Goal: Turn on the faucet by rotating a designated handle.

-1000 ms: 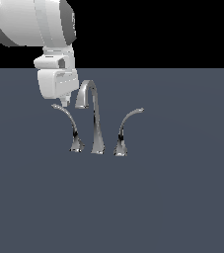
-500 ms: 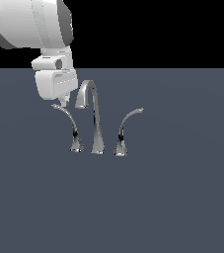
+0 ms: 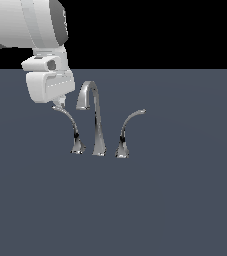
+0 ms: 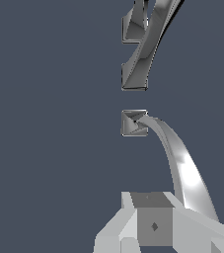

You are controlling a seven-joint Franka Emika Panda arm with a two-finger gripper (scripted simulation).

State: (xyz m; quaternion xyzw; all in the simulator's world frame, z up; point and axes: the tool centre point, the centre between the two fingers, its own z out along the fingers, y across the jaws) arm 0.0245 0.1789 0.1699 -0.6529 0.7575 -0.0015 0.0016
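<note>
Handle [image 3: 73, 131] standing left of centre in the exterior view, base on the counter [image 3: 175, 200], thin tip arching up toward upper left — long axis running from base to that tip. Fingers [image 3: 59, 104] hanging right at the tip, touching or just above. Open or closed — impossible to tell. Spout [image 3: 96, 120] rising just beside, to the exterior view's right.

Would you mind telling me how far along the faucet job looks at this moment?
Done: the gripper has reached the thin tip of the handle, the lever arching toward the exterior view's left. In hand: it sits right at that tip; real contact, and whether the jaws are open, cannot be told, though the wrist view shows a finger beside the lever. Left: rotating the handle; the spout shows no water.
</note>
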